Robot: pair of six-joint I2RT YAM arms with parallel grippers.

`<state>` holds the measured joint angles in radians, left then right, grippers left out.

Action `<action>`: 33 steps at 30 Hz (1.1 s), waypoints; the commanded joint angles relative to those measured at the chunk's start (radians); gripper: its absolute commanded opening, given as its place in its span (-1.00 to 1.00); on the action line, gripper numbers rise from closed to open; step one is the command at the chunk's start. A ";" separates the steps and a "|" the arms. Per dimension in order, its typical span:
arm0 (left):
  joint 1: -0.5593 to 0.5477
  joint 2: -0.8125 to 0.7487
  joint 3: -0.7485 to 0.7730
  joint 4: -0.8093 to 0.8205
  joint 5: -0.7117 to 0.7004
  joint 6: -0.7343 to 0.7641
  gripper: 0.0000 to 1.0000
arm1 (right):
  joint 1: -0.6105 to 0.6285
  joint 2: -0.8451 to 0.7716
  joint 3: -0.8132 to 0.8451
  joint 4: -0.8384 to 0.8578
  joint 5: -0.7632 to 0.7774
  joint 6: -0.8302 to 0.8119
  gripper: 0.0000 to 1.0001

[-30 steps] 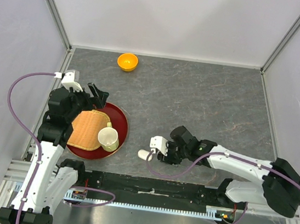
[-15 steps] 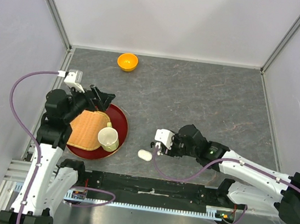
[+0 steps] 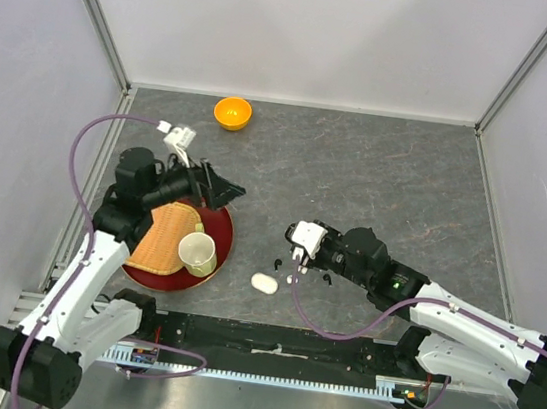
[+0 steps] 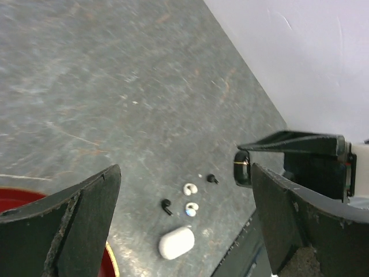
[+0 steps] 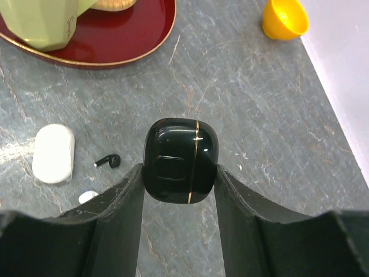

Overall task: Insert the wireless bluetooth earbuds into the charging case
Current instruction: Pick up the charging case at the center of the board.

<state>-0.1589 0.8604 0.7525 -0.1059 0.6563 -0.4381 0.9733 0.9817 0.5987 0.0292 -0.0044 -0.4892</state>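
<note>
1. Right wrist view showed the right fingers (image 5: 128, 193) pinching a black charging case (image 5: 180, 158) by its 2 sides, clear of the worktop (image 5: 259, 115), with the lid seam shut.
2. The wireless bluetooth earbuds (image 4: 189, 188) lay loose on the worktop, none of them in a case.
3. From the held case, 1 black bud (image 5: 108, 161) lay down and to the left, between it and the white case (image 5: 53, 153). Its stem ran roughly across the view, along the line on which the right fingers close.
4. Beside it, 1 white bud (image 5: 87, 197) lay just nearer the camera.
5. Left wrist view showed the left fingers (image 4: 86, 213) spread wide and empty, above the rim of the red tray (image 4: 11, 202).
6. All 4 buds sat framed in the gap ahead of the left fingers, but well apart from them. The buds were small there, but clear enough to read their axes.
7. Top external view put the right arm much nearer the buds, with the left arm reaching in from the tray side.
8. My judgement was that the free left fingers had to travel forward and down to the black bud, and that the case needed opening first.
</note>
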 commanded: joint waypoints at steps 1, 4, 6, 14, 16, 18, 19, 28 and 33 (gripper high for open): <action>-0.138 0.034 0.033 0.067 -0.037 0.002 0.99 | 0.007 -0.015 -0.002 0.118 -0.034 0.020 -0.63; -0.215 0.094 0.041 0.072 -0.044 0.033 0.99 | 0.007 -0.017 -0.005 0.146 -0.052 0.034 -0.63; -0.261 0.124 0.045 0.075 -0.043 0.053 0.99 | 0.008 -0.020 -0.005 0.161 -0.055 0.046 -0.62; -0.355 0.186 0.044 0.129 -0.024 0.064 0.97 | 0.010 -0.032 -0.011 0.179 -0.059 0.058 -0.64; -0.384 0.212 0.050 0.138 -0.017 0.056 0.93 | 0.008 -0.034 -0.011 0.181 -0.059 0.058 -0.64; -0.401 0.230 0.054 0.143 -0.020 0.053 0.91 | 0.010 -0.034 -0.011 0.181 -0.054 0.058 -0.64; -0.418 0.244 0.057 0.144 -0.021 0.052 0.90 | 0.008 -0.035 -0.011 0.182 -0.052 0.058 -0.64; -0.490 0.310 0.071 0.193 -0.021 0.029 0.73 | 0.010 -0.035 -0.016 0.189 -0.048 0.069 -0.66; -0.505 0.338 0.077 0.195 -0.021 0.030 0.58 | 0.008 -0.044 -0.023 0.195 -0.043 0.072 -0.67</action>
<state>-0.6514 1.1828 0.7860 0.0364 0.6296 -0.4038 0.9783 0.9627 0.5797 0.1692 -0.0475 -0.4339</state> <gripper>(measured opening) 0.813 0.542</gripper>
